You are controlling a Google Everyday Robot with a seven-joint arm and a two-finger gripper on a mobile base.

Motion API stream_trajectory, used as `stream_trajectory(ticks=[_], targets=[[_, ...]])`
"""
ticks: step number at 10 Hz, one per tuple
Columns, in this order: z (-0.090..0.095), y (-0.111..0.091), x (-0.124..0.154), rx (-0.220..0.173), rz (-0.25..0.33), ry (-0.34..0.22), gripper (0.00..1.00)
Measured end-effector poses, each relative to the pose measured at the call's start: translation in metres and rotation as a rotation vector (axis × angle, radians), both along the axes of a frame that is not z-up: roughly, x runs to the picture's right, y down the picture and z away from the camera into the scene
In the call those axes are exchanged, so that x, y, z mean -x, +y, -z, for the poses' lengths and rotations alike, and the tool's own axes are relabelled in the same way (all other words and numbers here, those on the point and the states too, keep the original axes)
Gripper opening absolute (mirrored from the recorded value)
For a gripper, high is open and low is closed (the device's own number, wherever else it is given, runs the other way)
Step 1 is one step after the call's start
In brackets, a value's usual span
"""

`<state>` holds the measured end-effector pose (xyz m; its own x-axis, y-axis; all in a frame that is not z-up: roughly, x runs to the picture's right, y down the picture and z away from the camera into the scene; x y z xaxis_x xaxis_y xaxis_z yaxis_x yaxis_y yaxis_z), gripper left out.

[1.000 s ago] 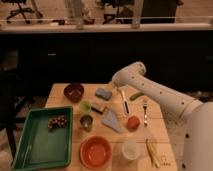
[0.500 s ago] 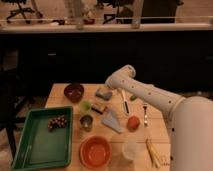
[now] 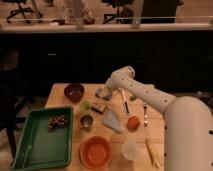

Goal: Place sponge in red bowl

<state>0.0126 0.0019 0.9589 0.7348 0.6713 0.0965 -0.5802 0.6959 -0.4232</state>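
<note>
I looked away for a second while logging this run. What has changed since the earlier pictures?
The arm swung left, bringing the gripper right over the sponge. Whether it has taken hold is unclear. The sponge, red bowl and green tray stayed put.

On the light wooden table (image 3: 56,98), the small blue-grey rectangular sponge (image 3: 101,93) lay at 12 o'clock, with the arm's gripper (image 3: 107,90) right at it. The wide orange-red round bowl (image 3: 95,152) sat at 6 o'clock, the green plastic tray (image 3: 30,159) at 8, and the dark maroon bowl (image 3: 74,91) at 11.
</note>
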Motion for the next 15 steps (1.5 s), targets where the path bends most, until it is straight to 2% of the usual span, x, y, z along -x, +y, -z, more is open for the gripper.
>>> stream_trajectory(ticks=[7,13,14,15], targets=[[-0.022,0.026,0.001,0.046,0.039,-0.011,0.8],[-0.038,0.027,-0.015,0.064,0.038,-0.015,0.8],[-0.043,0.031,-0.014,0.075,0.047,-0.023,0.77],[-0.046,0.032,-0.013,0.082,0.056,-0.029,0.7]])
